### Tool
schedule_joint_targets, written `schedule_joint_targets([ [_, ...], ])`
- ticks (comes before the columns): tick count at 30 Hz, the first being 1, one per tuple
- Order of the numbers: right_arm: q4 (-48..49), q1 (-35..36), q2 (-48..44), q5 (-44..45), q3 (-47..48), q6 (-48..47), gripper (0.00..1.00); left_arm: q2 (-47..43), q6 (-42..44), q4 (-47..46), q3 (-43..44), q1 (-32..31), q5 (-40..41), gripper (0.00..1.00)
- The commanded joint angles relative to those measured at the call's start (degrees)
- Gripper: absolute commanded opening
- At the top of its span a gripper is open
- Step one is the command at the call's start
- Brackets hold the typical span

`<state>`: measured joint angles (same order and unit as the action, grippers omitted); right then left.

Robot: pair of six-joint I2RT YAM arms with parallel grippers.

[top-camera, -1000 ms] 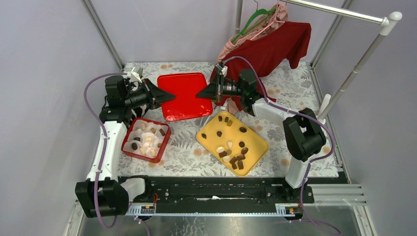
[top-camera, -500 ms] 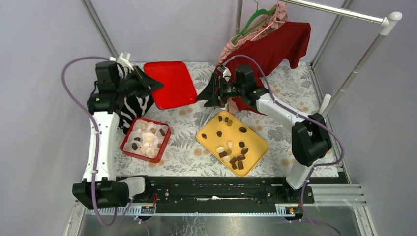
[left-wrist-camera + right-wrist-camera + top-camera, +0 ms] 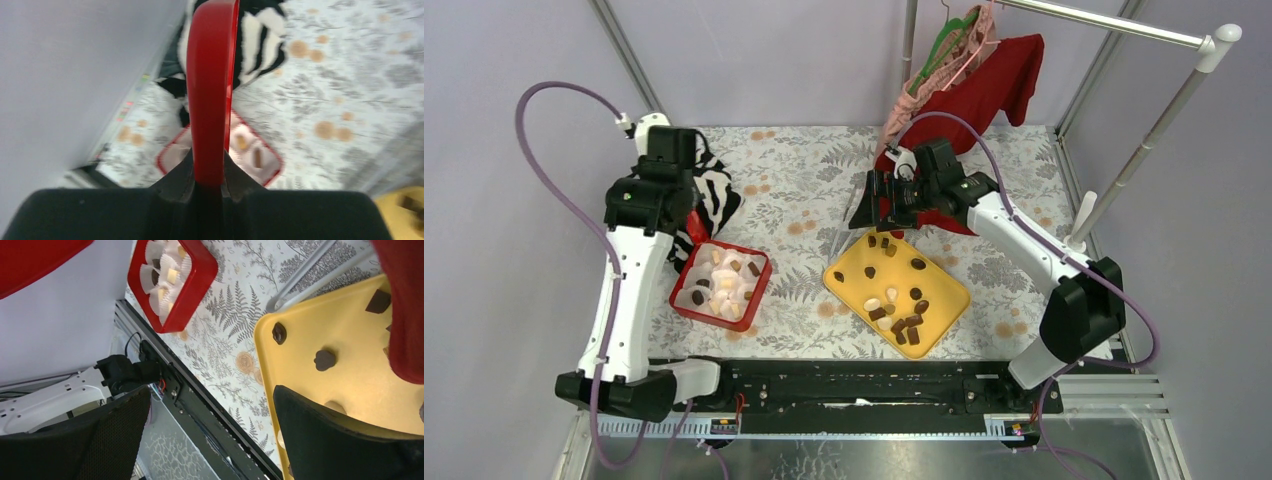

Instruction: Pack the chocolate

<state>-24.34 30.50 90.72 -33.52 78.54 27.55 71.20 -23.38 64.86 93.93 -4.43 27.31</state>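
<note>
- L gripper point(image 3: 209, 169): fingers pinched shut on the edge of the red lid point(image 3: 212, 75). Lid held edge-on, up off the table, approx 11 o'clock of the red box point(image 3: 758, 293).
- R gripper point(image 3: 212, 430): fingers spread wide, nothing btwn them. Hangs over the 12 o'clock corner of the yellow tray point(image 3: 946, 293).
- Chocolate point(image 3: 902, 325): most pcs lie loose on the tray, at 3 o'clock of the box. Dark ones bunch at the tray's 6 o'clock end.
- Box: white paper cups inside, several w/ a pc in already. Can't tell how many cups are bare.
- Progress, my read: partway. A dozen or so pcs to move over, and the lid isn't on yet.
- Zebra cloth point(image 3: 714, 195) at 12 o'clock of the box, not part of the job.
</note>
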Motion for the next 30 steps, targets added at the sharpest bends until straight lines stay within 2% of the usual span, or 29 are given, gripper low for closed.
schedule_joint_targets([
  [1, -3.1, 0.3, 0.4, 0.6, 2.7, -3.3, 1.0, -1.3, 5.1, 4.2, -1.6, -7.0, 27.4, 0.0],
  [5, -3.2, 0.3, 0.4, 0.6, 2.3, -3.4, 1.0, -1.0, 8.0, 4.2, -4.5, -11.2, 31.1, 0.0],
  [13, -2.8, 0.3, -0.1, 1.0, 1.4, -3.2, 1.0, 3.1, 8.7, 5.0, -10.6, -18.8, 25.9, 0.0],
  [16, -2.1, 0.3, -0.4, 1.1, 0.3, -2.9, 1.0, 5.1, 7.7, 5.2, -14.0, -22.1, 26.9, 0.0],
  [21, -1.2, 0.2, -0.9, 1.3, -1.5, -2.6, 1.0, 8.2, 5.5, 5.5, -17.1, -24.7, 32.0, 0.0],
  [30, 0.6, 0.3, 0.6, 1.4, -1.9, -3.3, 1.0, 12.5, 4.9, 2.4, -22.5, -27.1, 33.5, 0.0],
])
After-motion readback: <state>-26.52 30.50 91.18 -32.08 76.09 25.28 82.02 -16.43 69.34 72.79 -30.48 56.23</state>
